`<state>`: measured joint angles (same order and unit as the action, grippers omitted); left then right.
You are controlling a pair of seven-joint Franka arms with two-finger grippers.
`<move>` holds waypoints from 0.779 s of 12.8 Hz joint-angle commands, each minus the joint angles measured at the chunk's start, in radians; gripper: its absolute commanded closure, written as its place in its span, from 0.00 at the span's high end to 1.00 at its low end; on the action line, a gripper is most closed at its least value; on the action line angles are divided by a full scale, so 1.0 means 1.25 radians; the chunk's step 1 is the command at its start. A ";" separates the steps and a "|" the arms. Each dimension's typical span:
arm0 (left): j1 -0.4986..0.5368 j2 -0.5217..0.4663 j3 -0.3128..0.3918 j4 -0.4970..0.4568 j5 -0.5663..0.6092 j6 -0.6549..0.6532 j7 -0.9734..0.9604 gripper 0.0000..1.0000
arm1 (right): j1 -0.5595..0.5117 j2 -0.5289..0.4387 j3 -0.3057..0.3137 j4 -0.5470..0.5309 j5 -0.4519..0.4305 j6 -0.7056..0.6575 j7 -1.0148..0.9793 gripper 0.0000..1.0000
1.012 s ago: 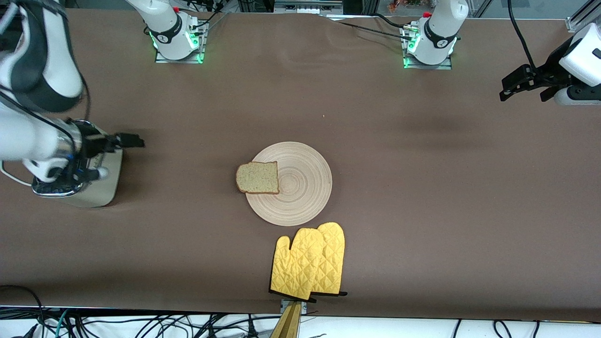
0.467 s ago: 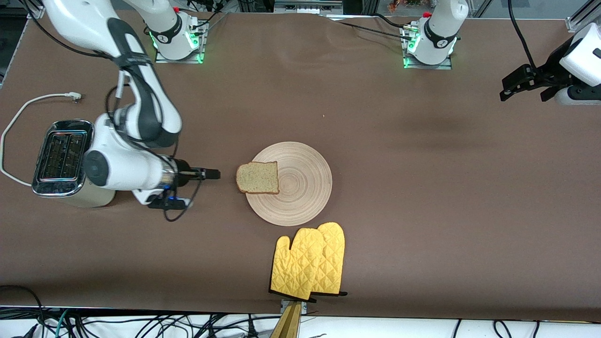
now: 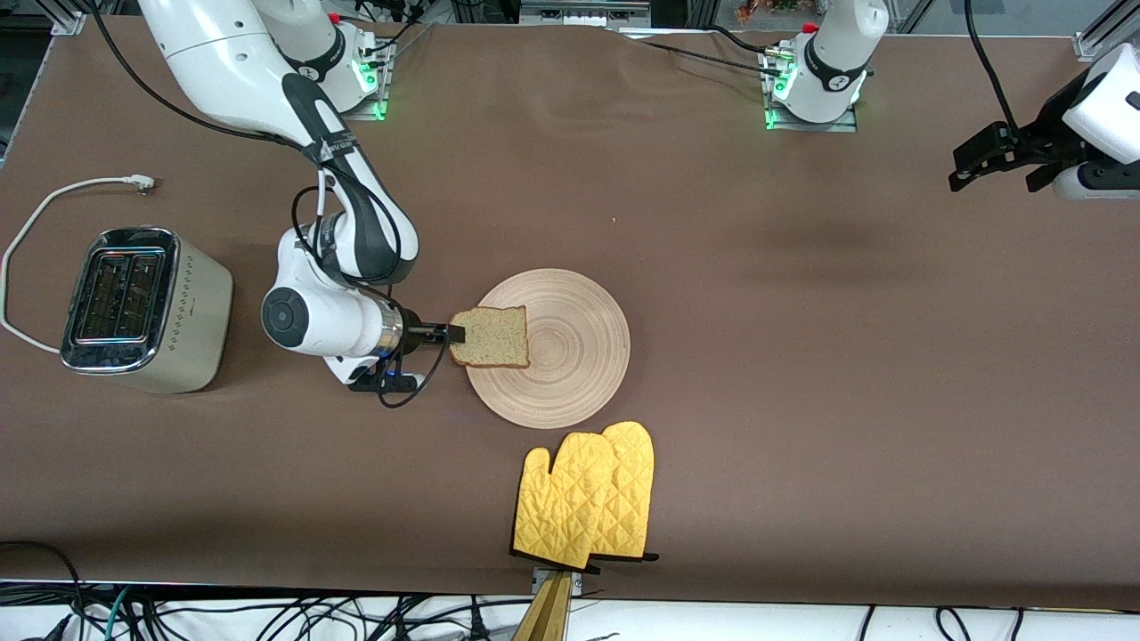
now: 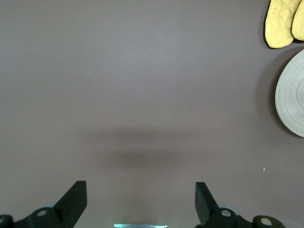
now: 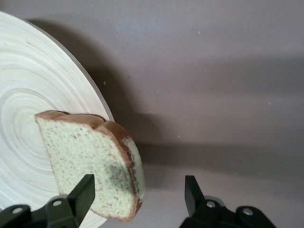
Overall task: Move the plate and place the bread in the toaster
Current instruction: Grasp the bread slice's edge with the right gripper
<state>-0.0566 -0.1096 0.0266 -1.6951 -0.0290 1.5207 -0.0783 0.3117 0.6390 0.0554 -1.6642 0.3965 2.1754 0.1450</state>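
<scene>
The right arm reaches down over the worktop (image 3: 802, 356), its right tool (image 3: 454, 335) at the overhanging edge of the bread (image 3: 489, 337) on the plate (image 3: 570, 356) — jaws wide, straddling the crust, not gripping. The left tool (image 3: 989, 165) waits spread open, empty, above the left arm's end of the worktop, its arm cut off. The toaster (image 3: 142, 307) stands at the right arm's end — well apart from the plate.
</scene>
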 commanded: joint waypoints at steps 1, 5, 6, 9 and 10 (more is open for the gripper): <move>0.000 0.008 -0.003 0.022 0.026 -0.016 -0.006 1.00 | -0.011 -0.002 0.019 -0.020 0.054 0.008 -0.053 0.56; 0.000 0.008 -0.003 0.022 0.024 -0.018 -0.006 1.00 | -0.022 0.010 0.019 -0.020 0.104 0.006 -0.134 0.17; 0.000 0.008 -0.004 0.022 0.024 -0.018 -0.006 1.00 | -0.026 0.010 0.019 -0.019 0.104 0.004 -0.136 0.06; 0.000 0.008 -0.003 0.023 0.024 -0.018 -0.006 1.00 | -0.048 0.003 0.019 -0.010 0.104 -0.038 -0.137 0.00; 0.000 0.008 -0.002 0.022 0.024 -0.018 -0.006 1.00 | -0.049 -0.006 0.018 -0.005 0.104 -0.049 -0.137 0.00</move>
<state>-0.0566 -0.1096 0.0266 -1.6951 -0.0290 1.5203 -0.0783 0.2796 0.6538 0.0657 -1.6737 0.5096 2.1509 -0.0019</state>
